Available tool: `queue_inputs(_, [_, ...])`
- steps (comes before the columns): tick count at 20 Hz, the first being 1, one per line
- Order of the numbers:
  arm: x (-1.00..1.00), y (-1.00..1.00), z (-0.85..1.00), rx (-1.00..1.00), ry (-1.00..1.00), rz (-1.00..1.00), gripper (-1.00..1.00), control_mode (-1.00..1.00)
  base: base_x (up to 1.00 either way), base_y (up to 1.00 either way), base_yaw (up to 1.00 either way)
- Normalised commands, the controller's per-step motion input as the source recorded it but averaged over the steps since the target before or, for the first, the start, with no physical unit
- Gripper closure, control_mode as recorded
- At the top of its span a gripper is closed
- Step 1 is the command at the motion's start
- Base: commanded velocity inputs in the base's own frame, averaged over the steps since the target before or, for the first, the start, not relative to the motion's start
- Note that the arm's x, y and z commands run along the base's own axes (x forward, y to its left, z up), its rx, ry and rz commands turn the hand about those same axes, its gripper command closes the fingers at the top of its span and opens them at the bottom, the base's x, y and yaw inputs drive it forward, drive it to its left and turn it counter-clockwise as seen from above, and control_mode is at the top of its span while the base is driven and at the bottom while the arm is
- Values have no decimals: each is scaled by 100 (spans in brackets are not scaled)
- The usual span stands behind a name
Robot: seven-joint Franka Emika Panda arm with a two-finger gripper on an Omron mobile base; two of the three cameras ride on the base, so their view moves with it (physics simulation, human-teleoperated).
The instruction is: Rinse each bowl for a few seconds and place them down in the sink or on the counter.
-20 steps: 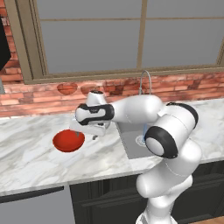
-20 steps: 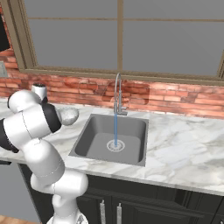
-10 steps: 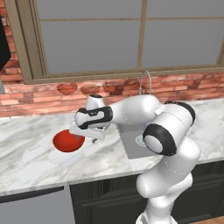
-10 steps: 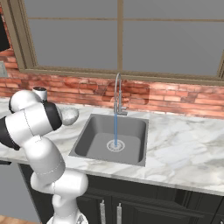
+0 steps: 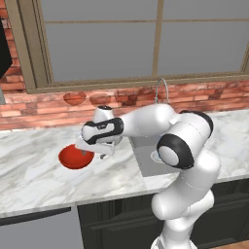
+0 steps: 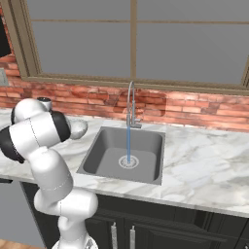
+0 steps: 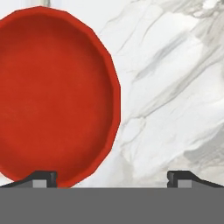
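Observation:
The red bowl [image 5: 75,157] sits upright on the white marble counter [image 5: 34,172], left of the sink [image 5: 146,156]. My gripper [image 5: 91,152] hangs open just above the bowl's right rim, pointing down. In the hand view the red bowl [image 7: 52,96] takes up the left side. My gripper [image 7: 112,178] is open there, one fingertip [image 7: 43,177] over the bowl's edge and the other over bare marble [image 7: 175,87]. Nothing is held. In the right base view a pale rounded part of my own arm shows beside the sink.
Water runs from the curved steel faucet [image 6: 130,102] into the grey sink [image 6: 104,146], down onto the drain [image 6: 128,161]. A brick wall and a window back the counter [image 6: 204,165]. Dark cabinets stand below.
The hand has eased down and a little left toward the red bowl. The jaws have stayed open and the bowl has not moved.

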Motion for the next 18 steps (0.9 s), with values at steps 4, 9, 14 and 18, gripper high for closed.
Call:
queue_inputs(4, [10, 16, -5, 0, 0, 0, -100, -100, 0, 0, 0])
queue_inputs(9, [6, 12, -14, 0, 0, 0, -100, -100, 0, 0, 0])
queue_inputs(14, [3, 0, -21, 0, 2, 0, -100, -100, 0, 0, 0])
queue_inputs(18, [3, 0, -19, 0, 2, 0, -100, -100, 0, 0, 0])
